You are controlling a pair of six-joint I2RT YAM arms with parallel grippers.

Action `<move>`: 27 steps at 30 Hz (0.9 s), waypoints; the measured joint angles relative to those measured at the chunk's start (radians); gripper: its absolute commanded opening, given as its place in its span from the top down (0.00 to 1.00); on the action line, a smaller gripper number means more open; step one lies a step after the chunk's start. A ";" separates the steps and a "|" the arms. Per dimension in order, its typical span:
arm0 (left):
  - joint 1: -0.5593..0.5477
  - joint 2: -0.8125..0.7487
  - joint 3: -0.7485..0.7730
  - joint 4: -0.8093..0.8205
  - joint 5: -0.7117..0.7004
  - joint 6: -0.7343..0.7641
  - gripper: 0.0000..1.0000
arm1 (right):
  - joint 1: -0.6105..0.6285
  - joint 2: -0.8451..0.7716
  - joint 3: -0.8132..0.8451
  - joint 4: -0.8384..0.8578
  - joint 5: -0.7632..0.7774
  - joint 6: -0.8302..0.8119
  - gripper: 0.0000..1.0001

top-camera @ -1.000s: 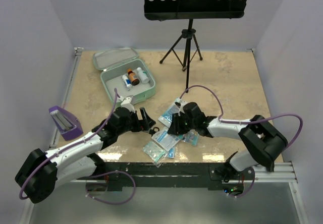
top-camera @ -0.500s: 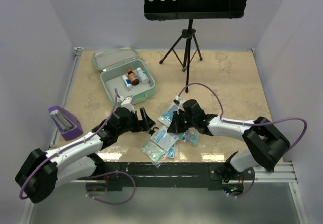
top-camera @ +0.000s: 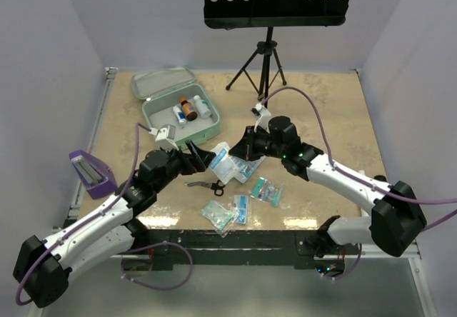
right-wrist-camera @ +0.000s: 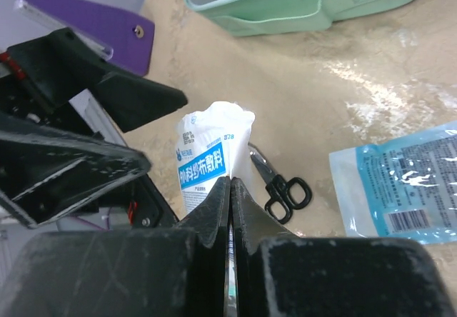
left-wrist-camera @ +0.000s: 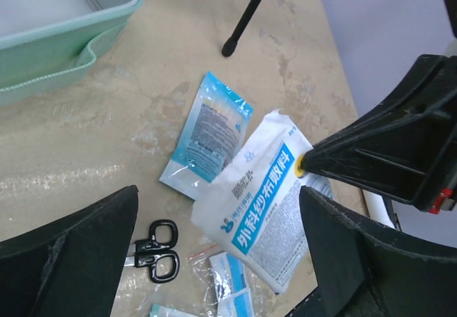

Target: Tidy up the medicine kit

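Observation:
The medicine kit (top-camera: 182, 117) lies open at the back left, mint green, with small bottles (top-camera: 188, 108) inside; its wall (left-wrist-camera: 64, 31) shows in the left wrist view, its rim (right-wrist-camera: 300, 6) in the right wrist view. My right gripper (top-camera: 239, 153) (right-wrist-camera: 230, 188) is shut on one edge of a white dressing packet (top-camera: 221, 161) (left-wrist-camera: 264, 195) (right-wrist-camera: 207, 163) with a blue label, held above the table. My left gripper (top-camera: 202, 158) (left-wrist-camera: 221, 260) is open, its fingers to either side of the packet and not touching it.
Black scissors (top-camera: 207, 183) (left-wrist-camera: 157, 249) (right-wrist-camera: 282, 185) lie under the packet. Several blue sachets (top-camera: 243, 206) (left-wrist-camera: 207, 135) (right-wrist-camera: 400, 188) are scattered near the front edge. A purple holder (top-camera: 91, 173) stands at the left. A music stand's tripod (top-camera: 264, 67) is at the back.
My right gripper shut on the white packet, lifted it off the pile and carried it up and left. My left gripper rose and opened wider. The scissors now lie uncovered.

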 measured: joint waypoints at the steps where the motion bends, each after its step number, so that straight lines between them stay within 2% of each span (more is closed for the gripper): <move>1: 0.001 -0.008 0.004 0.002 -0.003 0.000 0.00 | -0.010 0.000 0.000 0.003 0.004 0.008 1.00; 7: 0.002 -0.047 -0.012 0.063 0.031 -0.002 0.00 | -0.040 0.004 0.000 0.040 0.006 0.056 1.00; 11: 0.006 -0.076 -0.091 0.204 0.102 -0.032 0.10 | -0.051 0.004 0.000 0.098 -0.014 0.093 1.00; 16: 0.007 -0.005 -0.135 0.317 0.180 -0.072 0.19 | -0.061 0.004 0.000 0.146 -0.050 0.122 1.00; 26: 0.010 0.045 -0.140 0.444 0.234 -0.101 0.54 | -0.066 0.004 -0.009 0.195 -0.104 0.156 1.00; 27: 0.011 0.045 -0.140 0.449 0.234 -0.105 0.62 | -0.066 0.004 -0.010 0.198 -0.106 0.156 1.00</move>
